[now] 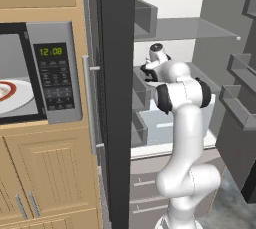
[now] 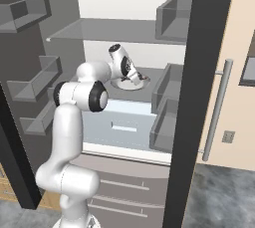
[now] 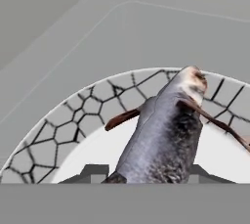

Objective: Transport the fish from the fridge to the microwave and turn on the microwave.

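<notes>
One fish point(image 3: 166, 135) lies between the gripper's point(image 3: 146, 174) finger tips on a plate point(image 3: 73, 125) inside the open fridge point(image 2: 134, 28).

Hand view, lower centre: the grey fish with reddish-brown fins rests on a white plate with a cracked-stone rim pattern, and a dark finger tip point(image 3: 95, 173) stands close on each side of its body; actual contact cannot be told, so the grip is uncertain. Right base view, centre: the gripper point(image 2: 137, 78) points down onto the plate point(image 2: 124, 85) on a grey fridge shelf, above the pale drawer point(image 2: 124, 117). Left base view, far left: the microwave point(image 1: 52, 73) stands closed beside the dark fridge door point(image 1: 117, 98), its green clock lit, with a white plate point(image 1: 17, 95) inside.
</notes>
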